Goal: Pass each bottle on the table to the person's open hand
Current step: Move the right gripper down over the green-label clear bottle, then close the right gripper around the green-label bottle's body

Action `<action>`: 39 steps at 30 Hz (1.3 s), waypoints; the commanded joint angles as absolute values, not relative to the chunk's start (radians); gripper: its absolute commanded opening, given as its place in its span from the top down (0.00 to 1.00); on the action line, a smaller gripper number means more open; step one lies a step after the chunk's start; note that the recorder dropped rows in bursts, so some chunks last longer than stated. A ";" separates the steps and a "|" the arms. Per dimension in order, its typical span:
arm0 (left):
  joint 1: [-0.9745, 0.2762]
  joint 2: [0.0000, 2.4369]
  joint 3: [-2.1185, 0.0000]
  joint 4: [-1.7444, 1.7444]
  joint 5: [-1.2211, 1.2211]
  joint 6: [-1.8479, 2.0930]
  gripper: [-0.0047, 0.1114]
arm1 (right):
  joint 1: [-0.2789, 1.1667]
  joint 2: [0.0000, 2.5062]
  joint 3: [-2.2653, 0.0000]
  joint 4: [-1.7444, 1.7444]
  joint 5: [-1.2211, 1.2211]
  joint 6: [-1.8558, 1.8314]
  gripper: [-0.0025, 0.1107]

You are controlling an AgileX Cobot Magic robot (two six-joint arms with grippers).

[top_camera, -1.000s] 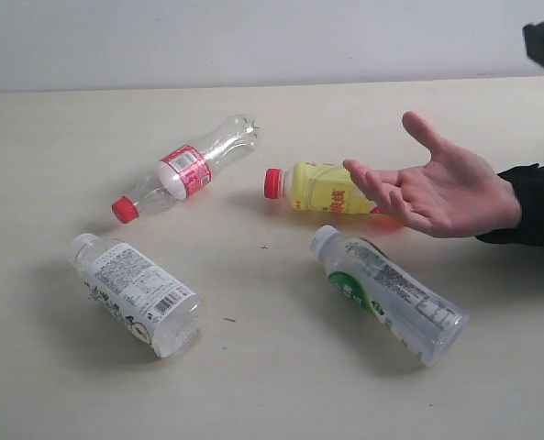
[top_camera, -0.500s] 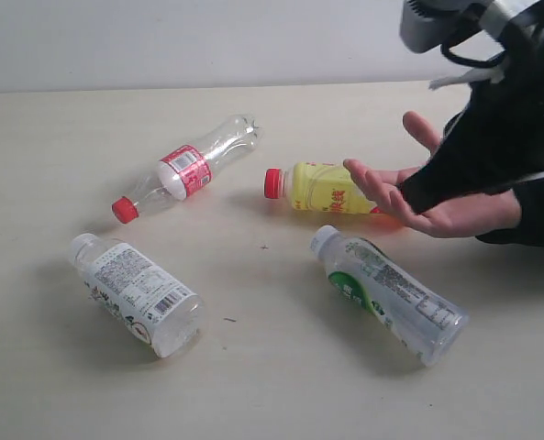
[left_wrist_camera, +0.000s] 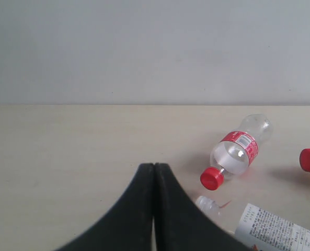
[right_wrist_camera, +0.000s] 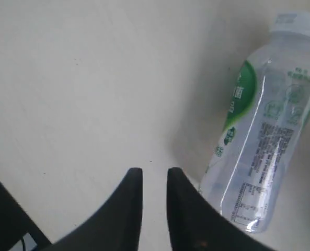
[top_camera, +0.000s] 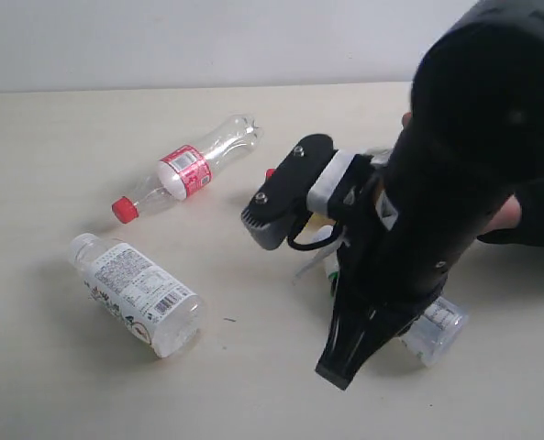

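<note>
Bottle [right_wrist_camera: 264, 136] beside the hand [right_wrist_camera: 155, 172]
The hand hangs slightly parted over the pale desk [right_wrist_camera: 76, 78]; the clear, white-capped bottle lies flat.

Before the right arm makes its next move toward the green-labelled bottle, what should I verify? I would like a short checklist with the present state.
1. Right pincer open: ok, but the gap is narrow.
2. Gap wide enough for the green-labelled bottle: not ok.
3. Pincer around the bottle: not ok, it lies beside it on the table.
4. Person's hand open: cannot tell, the right arm hides most.
5. Left pincer empty: ok, shut.
</note>
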State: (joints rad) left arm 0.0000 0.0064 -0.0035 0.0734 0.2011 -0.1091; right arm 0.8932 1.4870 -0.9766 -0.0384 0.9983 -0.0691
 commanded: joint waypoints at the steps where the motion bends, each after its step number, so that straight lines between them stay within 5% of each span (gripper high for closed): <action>1: 0.000 0.000 0.000 0.076 0.199 -0.110 0.96 | 0.905 1.578 -0.981 -0.169 0.977 0.087 0.68; 7: 0.000 0.000 0.000 0.076 0.199 -0.110 0.96 | 0.905 1.655 -0.981 -0.255 0.970 0.226 0.64; 12: 0.000 0.000 0.000 0.076 0.199 -0.110 0.96 | 0.905 1.710 -0.981 -0.320 0.972 0.265 0.35; 39: 0.000 0.000 0.000 0.076 0.199 -0.110 0.96 | 0.905 1.873 -0.981 -0.556 0.872 0.501 0.35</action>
State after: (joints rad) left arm 0.0000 0.0064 -0.0035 0.0734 0.2011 -0.1091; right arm 0.9028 1.8655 -0.9766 -0.5513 0.8934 0.4937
